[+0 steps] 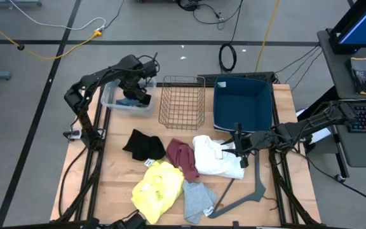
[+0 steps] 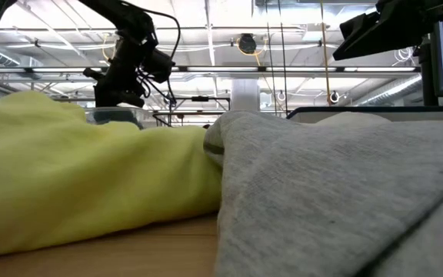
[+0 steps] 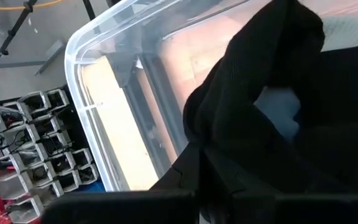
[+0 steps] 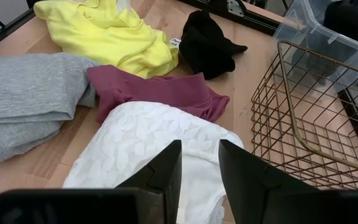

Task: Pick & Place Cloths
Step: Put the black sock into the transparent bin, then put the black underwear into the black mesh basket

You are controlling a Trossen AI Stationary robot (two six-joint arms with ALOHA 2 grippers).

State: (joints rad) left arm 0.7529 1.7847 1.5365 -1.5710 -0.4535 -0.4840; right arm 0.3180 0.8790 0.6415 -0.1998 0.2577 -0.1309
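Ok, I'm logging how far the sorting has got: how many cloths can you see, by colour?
black cloth: 2
maroon cloth: 1
white cloth: 1
yellow cloth: 1
grey cloth: 1
teal-blue cloth, in the clear bin: 1
Total: 7

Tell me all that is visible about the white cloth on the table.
The white cloth is a soft, crumpled fabric piece; the right wrist view shows a lacy, leaf-like texture. It lies in a loose heap on the wooden table, in front of the wire basket. Its edge overlaps the maroon cloth on one side. The right gripper sits at its other edge, fingers slightly apart above the fabric; they do not pinch it.
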